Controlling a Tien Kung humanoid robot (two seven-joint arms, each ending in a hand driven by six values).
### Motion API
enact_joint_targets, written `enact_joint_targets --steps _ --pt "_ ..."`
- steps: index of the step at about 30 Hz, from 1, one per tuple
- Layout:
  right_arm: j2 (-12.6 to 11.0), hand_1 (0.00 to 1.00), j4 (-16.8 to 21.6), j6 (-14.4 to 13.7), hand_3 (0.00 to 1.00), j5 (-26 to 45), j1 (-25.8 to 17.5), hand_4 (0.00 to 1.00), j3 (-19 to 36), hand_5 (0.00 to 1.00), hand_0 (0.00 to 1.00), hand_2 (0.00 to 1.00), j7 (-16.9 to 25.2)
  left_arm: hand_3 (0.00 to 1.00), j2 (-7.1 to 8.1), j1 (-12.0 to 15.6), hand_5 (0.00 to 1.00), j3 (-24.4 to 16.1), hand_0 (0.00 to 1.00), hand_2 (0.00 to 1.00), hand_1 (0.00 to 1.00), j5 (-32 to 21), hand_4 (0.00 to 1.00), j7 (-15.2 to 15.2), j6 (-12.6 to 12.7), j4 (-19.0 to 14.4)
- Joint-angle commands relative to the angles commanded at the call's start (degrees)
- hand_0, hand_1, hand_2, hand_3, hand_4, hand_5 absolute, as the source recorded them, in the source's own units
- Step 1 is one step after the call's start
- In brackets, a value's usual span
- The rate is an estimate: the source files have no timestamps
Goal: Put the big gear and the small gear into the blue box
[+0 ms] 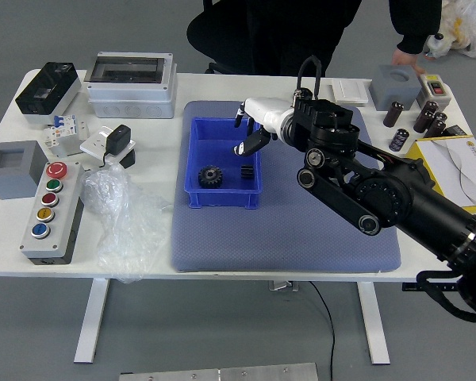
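Right now the white table (8, 230) spreads out on every side of the blue box (222, 201), and the blue-grey mat (301, 246) lies under it. My right arm (381, 190) reaches in from the right of the box. Beyond the box is a person (301, 36) in black. A clear plastic bag (119, 214) lies to its left, a yellow box (428, 168) well to its right. Farther off and left of the blue box stands a pale case (132, 95); left of it, past the bag, is the button panel (55, 214).

My right hand (270, 115) hangs over the blue box's far right part, fingers half curled and the thumb a little apart, and I have hold of nothing. The person's hand (406, 60) is beyond the box and to its right, by a grey block (395, 87); I can't tell whether they touch.

Both gears sit inside the blue box: the big gear (210, 176) toward the near left, the small gear (247, 171) near the right wall, apart from each other and from my fingers.
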Motion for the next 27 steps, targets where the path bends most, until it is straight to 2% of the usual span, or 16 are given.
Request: enact_joint_targets --steps 4,5,10,11,16,17,22,23,27 --pt "-0.9 0.448 0.4 0.2 0.722 0.1 0.1 0.832 0.1 0.367 0.332 0.578 0.0 0.793 0.00 0.0 0.378 -0.3 0.865 0.834 0.838 0.1 0.612 0.0 0.0 0.0" --pt "-1.2 0.472 0.5 0.2 0.723 0.1 0.1 0.831 0.2 0.368 0.377 0.592 0.0 0.791 0.00 0.0 0.378 -0.4 0.865 0.834 0.837 0.1 0.611 0.0 0.0 0.0" --pt "-2.7 0.472 0.8 0.3 0.723 0.1 0.1 0.831 0.7 0.368 0.377 0.592 -0.1 0.791 0.05 0.2 0.378 -0.7 0.865 0.834 0.837 0.3 0.611 0.0 0.0 0.0" --pt "-2.9 0.499 0.9 0.3 0.713 0.1 0.1 0.814 0.8 0.385 0.441 0.610 -0.1 0.791 0.06 0.2 0.377 -0.8 0.865 0.834 0.838 0.3 0.611 0.0 0.0 0.0" --pt "-4.5 0.499 1.2 0.1 0.713 0.3 -0.2 0.814 1.3 0.385 0.441 0.610 -0.1 0.791 0.14 0.3 0.377 -1.3 0.865 0.834 0.838 0.5 0.611 0.0 0.0 0.0" --pt "-5.0 0.574 1.3 0.1 0.706 0.4 -0.3 0.766 1.4 0.415 0.565 0.668 -0.1 0.792 0.15 0.3 0.379 -1.4 0.865 0.834 0.837 0.6 0.613 0.0 0.0 0.0" --pt "-6.7 0.574 1.6 -0.1 0.706 0.6 -0.7 0.766 2.3 0.415 0.565 0.668 -0.1 0.792 0.23 0.4 0.379 -1.7 0.865 0.834 0.837 0.8 0.613 0.0 0.0 -0.1" --pt "-7.0 0.609 1.6 -0.1 0.705 0.7 -0.8 0.700 2.4 0.464 0.605 0.710 -0.1 0.792 0.25 0.4 0.378 -1.8 0.865 0.834 0.837 0.8 0.612 0.0 0.0 -0.1" --pt "-8.1 0.609 1.9 -0.1 0.705 0.8 -1.2 0.700 2.9 0.464 0.605 0.710 -0.2 0.792 0.33 0.5 0.378 -2.1 0.865 0.834 0.837 1.0 0.612 0.0 0.0 -0.1"
